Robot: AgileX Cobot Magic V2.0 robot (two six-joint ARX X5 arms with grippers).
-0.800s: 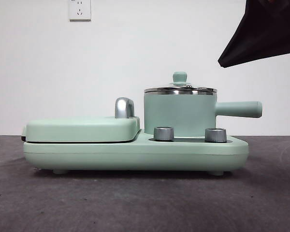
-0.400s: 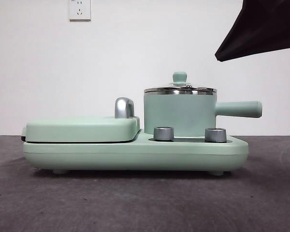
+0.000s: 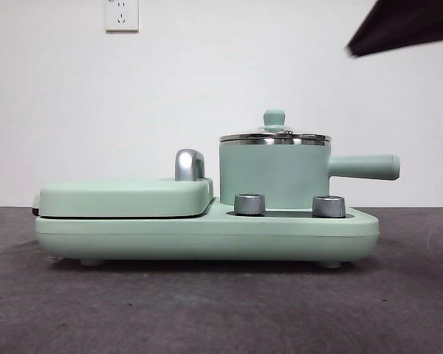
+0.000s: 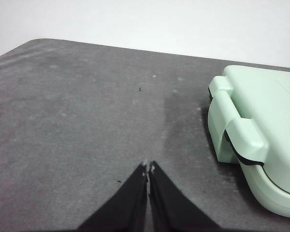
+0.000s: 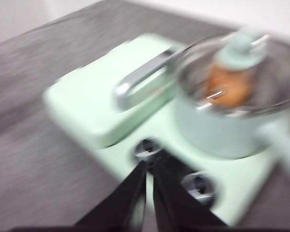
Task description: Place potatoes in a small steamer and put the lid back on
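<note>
One potato, one steamer, one lid: all in place, arm pulling away.

One griddle cover sits at the appliance's left end, two knobs front the small steamer at its right end, lid seated, potato inside. The right end effector, pressed together and empty, has lifted toward the top right corner since a second ago; the left end effector hangs closed over bare table. The task looks finished.

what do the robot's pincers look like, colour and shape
Both look alike. The left pincer has two plain matte black jaws, wide at the base and tapering to thin, slightly pale-scuffed tips. The right pincer is the same black tapered pair, blurred. No cables or markings show.
</note>
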